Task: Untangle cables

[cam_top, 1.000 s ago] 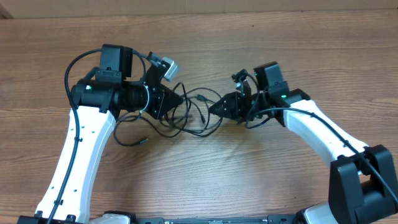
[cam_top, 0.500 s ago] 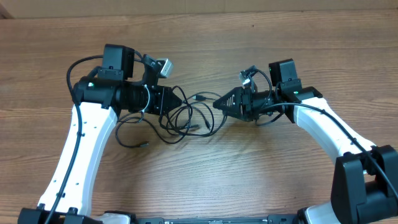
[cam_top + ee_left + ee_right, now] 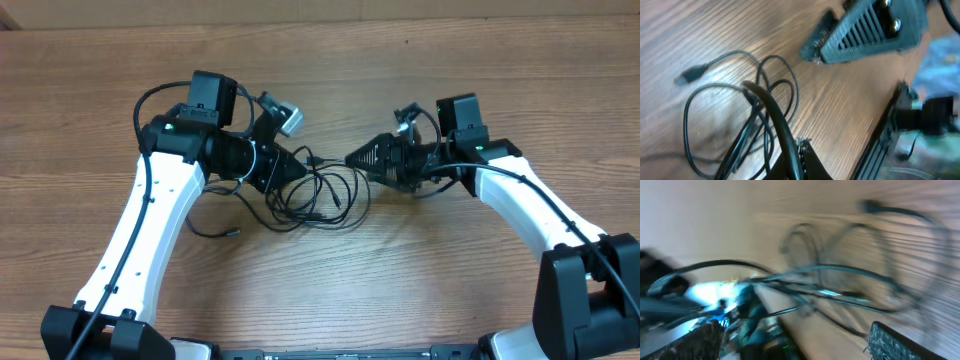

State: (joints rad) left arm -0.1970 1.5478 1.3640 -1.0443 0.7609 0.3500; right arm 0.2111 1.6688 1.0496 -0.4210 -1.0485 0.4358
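Note:
The cables (image 3: 322,196) are thin black cords lying in loose, overlapping loops on the wooden table between my two arms. One plug end (image 3: 232,230) trails out to the left. My left gripper (image 3: 302,171) is shut on a strand at the left side of the bunch; in the left wrist view that cable (image 3: 771,107) runs up from between the fingers at my left gripper (image 3: 796,150). My right gripper (image 3: 352,160) points at the bunch from the right, open. In the right wrist view the cables (image 3: 850,270) lie blurred ahead of my right gripper (image 3: 805,345), with nothing between the fingers.
Thicker black wires run along both white arms (image 3: 150,230). The table's far edge (image 3: 320,18) is at the top. In the left wrist view the right gripper's ribbed finger (image 3: 865,30) lies close ahead, and a black rail (image 3: 885,130) borders the table.
My right gripper has opened and let go of the cable, drawing slightly back to the right. My left gripper has moved right, dragging its strand and the loops along.

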